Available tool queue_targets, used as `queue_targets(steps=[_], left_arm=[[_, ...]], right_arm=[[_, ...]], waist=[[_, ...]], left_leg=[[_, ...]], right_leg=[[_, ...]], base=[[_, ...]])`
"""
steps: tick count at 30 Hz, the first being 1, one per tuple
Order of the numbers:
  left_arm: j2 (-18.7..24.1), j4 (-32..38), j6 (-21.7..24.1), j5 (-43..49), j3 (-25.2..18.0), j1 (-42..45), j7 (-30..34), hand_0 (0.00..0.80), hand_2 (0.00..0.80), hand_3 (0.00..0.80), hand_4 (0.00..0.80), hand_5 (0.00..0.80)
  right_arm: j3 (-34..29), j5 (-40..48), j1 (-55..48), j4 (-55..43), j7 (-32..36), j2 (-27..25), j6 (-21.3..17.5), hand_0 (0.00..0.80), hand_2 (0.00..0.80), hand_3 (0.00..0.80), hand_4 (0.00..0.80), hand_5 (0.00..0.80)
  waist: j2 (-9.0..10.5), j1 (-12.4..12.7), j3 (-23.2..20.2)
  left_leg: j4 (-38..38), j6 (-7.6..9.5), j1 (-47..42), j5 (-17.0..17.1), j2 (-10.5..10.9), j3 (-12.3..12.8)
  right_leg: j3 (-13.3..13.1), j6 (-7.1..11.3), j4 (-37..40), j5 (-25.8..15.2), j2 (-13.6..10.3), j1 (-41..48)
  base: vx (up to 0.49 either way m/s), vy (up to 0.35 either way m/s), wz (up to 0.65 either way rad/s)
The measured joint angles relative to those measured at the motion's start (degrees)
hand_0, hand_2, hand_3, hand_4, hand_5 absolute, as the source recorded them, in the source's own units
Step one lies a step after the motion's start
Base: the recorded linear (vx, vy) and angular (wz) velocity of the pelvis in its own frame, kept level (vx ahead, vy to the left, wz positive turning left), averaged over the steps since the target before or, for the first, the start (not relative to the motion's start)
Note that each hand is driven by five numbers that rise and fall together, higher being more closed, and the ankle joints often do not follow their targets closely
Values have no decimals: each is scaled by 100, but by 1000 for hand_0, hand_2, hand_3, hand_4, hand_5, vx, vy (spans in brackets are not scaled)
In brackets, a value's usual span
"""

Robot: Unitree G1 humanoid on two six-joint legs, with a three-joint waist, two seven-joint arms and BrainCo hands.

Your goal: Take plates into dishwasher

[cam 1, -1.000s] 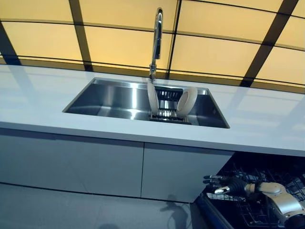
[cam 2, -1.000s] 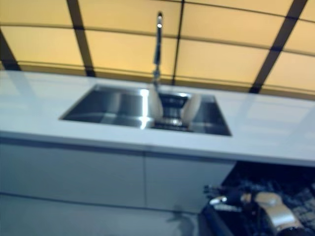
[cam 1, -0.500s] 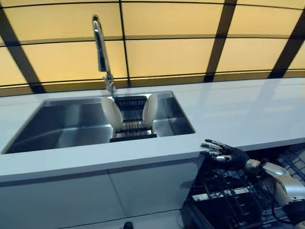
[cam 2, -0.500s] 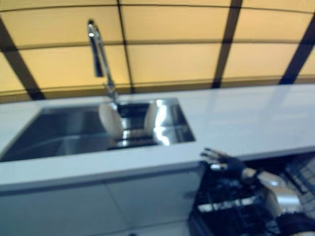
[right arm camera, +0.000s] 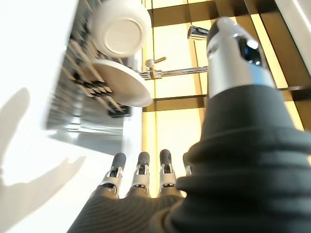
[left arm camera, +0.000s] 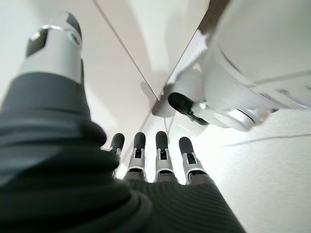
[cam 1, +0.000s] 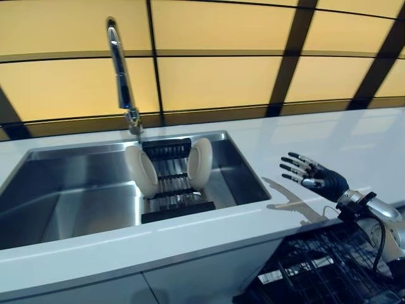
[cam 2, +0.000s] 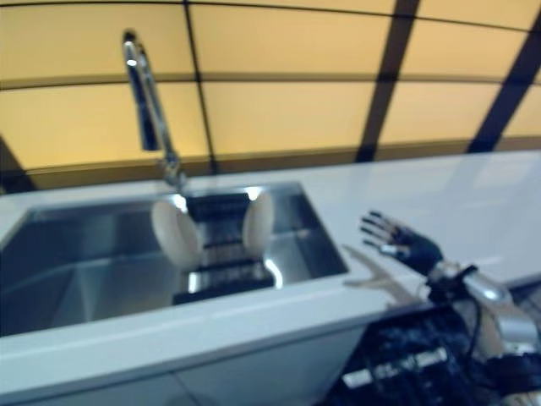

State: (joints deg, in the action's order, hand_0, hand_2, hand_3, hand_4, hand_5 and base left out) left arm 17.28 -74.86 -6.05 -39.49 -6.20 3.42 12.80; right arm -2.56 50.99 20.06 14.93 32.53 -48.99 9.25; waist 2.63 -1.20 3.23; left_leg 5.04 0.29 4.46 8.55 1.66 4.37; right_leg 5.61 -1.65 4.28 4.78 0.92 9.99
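Observation:
Two white plates stand on edge in a black rack (cam 1: 169, 201) inside the steel sink (cam 1: 63, 202), one plate (cam 1: 140, 171) on the rack's left and the other plate (cam 1: 200, 163) on its right. They also show past the fingers in the right wrist view (right arm camera: 121, 29). My right hand (cam 1: 315, 177) hovers open over the white counter (cam 1: 329, 136) just right of the sink, fingers spread toward the plates and holding nothing. My left hand (left arm camera: 146, 160) shows only in its wrist view, fingers straight, empty, down by pale cabinet panels.
A tall chrome faucet (cam 1: 120, 69) rises behind the rack. The open dishwasher's dark wire rack (cam 1: 316, 272) sits below the counter edge at the lower right, under my right arm. Yellow panels with dark bars back the counter.
The camera has swung, so the whole scene has shifted. My right hand has risen from the dishwasher rack to above the counter beside the sink. The plates have stayed in the rack.

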Motion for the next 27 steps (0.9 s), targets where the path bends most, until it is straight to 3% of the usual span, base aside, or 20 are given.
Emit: queue_targets(steps=[1,6,13,18,19,20,21,24,27], left_arm=[[0,0,-5,-1,0,12,-2,0,0,0,0,0],[7,2,-15,-3,84,15,-19,0,0,0,0,0],[9,36,-63,-2,98,-84,-72,0,0,0,0,0],[15,145,-189,48,259,-272,-134,0,0,0,0,0],[1,163,-222,49,355,-323,-141,0,0,0,0,0],[12,204,-220,49,368,-337,-145,0,0,0,0,0],[48,328,-216,46,458,-402,-157,0,0,0,0,0],[150,396,-216,40,467,-373,-173,0,0,0,0,0],[99,568,-227,48,470,-383,-236,0,0,0,0,0]], right_arm=[[2,28,214,107,-130,-31,-18,0,0,0,0,0],[71,-31,725,282,-531,-113,-112,0,0,0,0,0],[777,-1140,1446,325,-1196,-168,-246,0,0,0,0,0],[1450,-3270,1793,489,-2002,-422,-693,0,0,0,0,0],[1684,-3778,1934,547,-2228,-525,-702,0,0,0,0,0],[1702,-3947,1935,540,-2288,-552,-737,0,0,0,0,0],[1831,-4422,2009,531,-2488,-652,-837,0,0,0,0,0],[1922,-5371,2183,517,-2827,-747,-1070,0,0,0,0,0],[2045,-6197,2278,551,-3084,-924,-1183,0,0,0,0,0]], waist=[[20,99,3],[172,184,55],[263,232,64],[249,354,105],[74,363,199],[23,362,228],[-40,367,333],[109,374,337],[136,374,299]], left_leg=[[-11,82,2,13,8,-7],[-14,111,-91,29,75,-170],[4,119,-81,-7,122,-190],[13,161,-84,-26,154,-284],[12,161,-112,-25,-9,-412],[6,161,-118,-24,-72,-464],[-17,193,-182,11,-118,-671],[4,163,-172,16,66,-774],[-35,-21,-58,-96,2,-734]], right_leg=[[0,13,5,8,0,2],[-38,99,14,67,-33,160],[-16,77,44,100,-76,177],[56,174,-220,177,-97,72],[49,297,-963,264,26,-259],[50,345,-1263,294,63,-392],[29,469,-1959,556,64,-780],[100,444,-1101,341,-330,-811],[149,221,-578,21,-231,-598]], base=[[79,27,12],[80,27,19],[63,32,1],[27,-22,5],[44,-82,12],[57,-91,13],[48,-60,19],[36,-54,34],[-70,42,53]])
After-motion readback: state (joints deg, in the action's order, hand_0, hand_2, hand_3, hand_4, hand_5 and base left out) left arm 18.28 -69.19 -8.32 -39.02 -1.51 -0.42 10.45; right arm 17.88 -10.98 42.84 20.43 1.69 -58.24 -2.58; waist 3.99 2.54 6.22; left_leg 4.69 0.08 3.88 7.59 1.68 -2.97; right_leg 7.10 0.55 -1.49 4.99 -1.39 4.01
